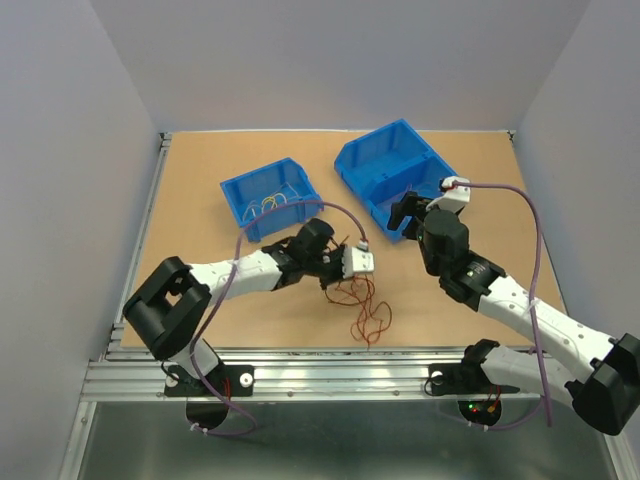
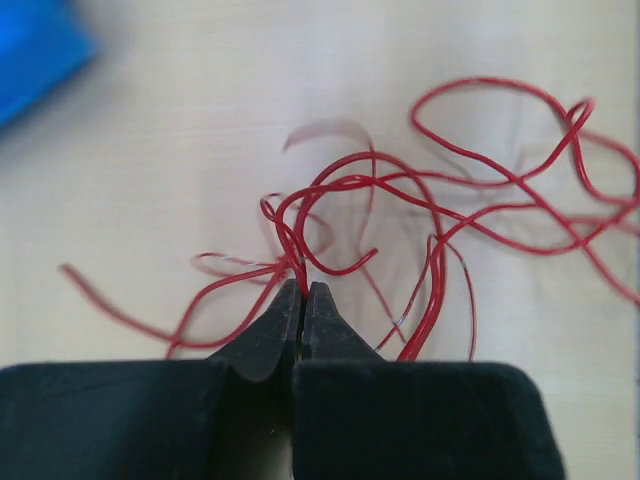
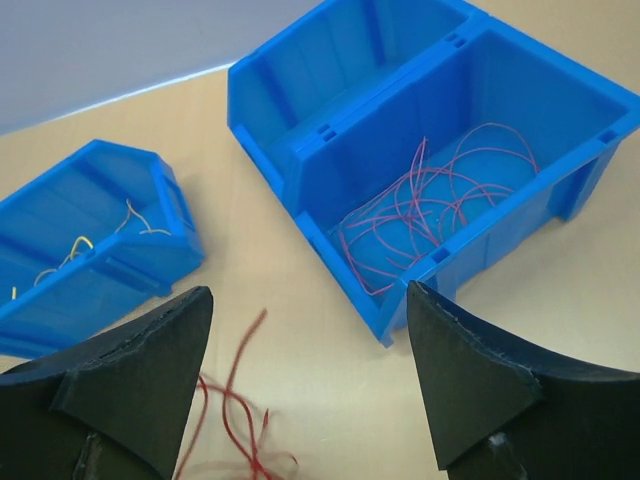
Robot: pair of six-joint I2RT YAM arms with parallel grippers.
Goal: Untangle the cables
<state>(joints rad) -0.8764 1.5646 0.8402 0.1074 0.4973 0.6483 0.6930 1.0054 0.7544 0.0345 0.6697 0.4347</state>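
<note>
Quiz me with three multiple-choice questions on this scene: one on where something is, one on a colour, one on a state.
1. The yellow wires lie: A in the small blue bin; B on the floor; C on a shelf.
2. The wire tangle on the table is: A green; B red; C white.
3. The left tool is: A wide open; B shut on nothing; C shut on the wire tangle.
Answers: 1 A, yellow strands show inside that bin. 2 B, every loop in the left wrist view is red. 3 C, its closed tips pinch a strand.
</note>
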